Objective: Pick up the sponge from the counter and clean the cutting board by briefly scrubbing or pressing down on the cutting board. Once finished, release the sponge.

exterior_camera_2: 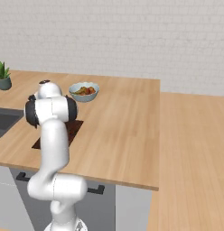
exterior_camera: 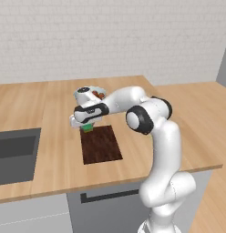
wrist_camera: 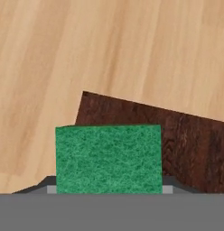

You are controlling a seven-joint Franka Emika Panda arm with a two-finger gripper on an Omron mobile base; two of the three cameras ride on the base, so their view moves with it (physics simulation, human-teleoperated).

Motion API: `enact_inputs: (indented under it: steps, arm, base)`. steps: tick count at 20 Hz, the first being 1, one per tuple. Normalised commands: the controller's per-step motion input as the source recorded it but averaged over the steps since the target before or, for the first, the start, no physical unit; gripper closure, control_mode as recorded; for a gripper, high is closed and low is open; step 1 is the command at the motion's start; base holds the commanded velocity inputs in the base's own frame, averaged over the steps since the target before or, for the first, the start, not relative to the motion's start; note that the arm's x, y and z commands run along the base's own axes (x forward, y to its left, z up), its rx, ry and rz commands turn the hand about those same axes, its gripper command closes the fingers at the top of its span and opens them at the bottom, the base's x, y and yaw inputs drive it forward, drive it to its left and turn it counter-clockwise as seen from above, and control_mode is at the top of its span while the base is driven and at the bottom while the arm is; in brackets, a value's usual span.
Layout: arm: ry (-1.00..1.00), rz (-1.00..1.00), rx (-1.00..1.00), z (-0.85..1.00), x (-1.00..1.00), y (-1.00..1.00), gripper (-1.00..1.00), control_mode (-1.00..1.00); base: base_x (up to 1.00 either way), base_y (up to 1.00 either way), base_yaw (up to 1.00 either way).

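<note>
Green and close in the hand view, the sponge (wrist_camera: 108,158) sits between the gripper (wrist_camera: 108,189) fingers, which are clamped on it at either side. It hangs over the far end of the cutting board (exterior_camera: 102,144), though whether it touches the board cannot be told. That dark board lies flat on the counter (exterior_camera: 37,104). Behind the arm, a pale bowl (exterior_camera_2: 84,91) holds reddish-brown food. A grey sink (exterior_camera: 13,154) is recessed at the left, and a small potted plant (exterior_camera_2: 2,76) stands beyond it.
</note>
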Motion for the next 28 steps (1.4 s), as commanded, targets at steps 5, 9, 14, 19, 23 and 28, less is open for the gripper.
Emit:
enact_inputs:
  steps: [5, 9, 14, 19, 23, 28]
  arm:
    - [0.0, -0.08, 0.04, -0.27, 0.04, 0.04, 1.0, -1.0]
    - [0.0, -0.08, 0.04, -0.45, 0.09, 0.0, 1.0, -1.0]
    - [0.0, -0.08, 0.02, -0.42, 0.17, 0.02, 1.0, -1.0]
    - [0.0, -0.08, 0.0, -0.44, 0.1, 0.0, 1.0, -1.0]
    - [0.0, -0.05, 0.0, -0.36, 0.0, -0.1, 1.0, -1.0]
    - [0.0, -0.04, 0.0, -0.24, -0.02, -0.27, 1.0, -1.0]
  base:
    - [0.0, 0.0, 0.0]
    - [0.0, 0.0, 0.0]
    - [0.0, 0.0, 0.0]
    - [0.0, 0.0, 0.0]
    - [0.0, 0.0, 0.0]
    - [0.0, 0.0, 0.0]
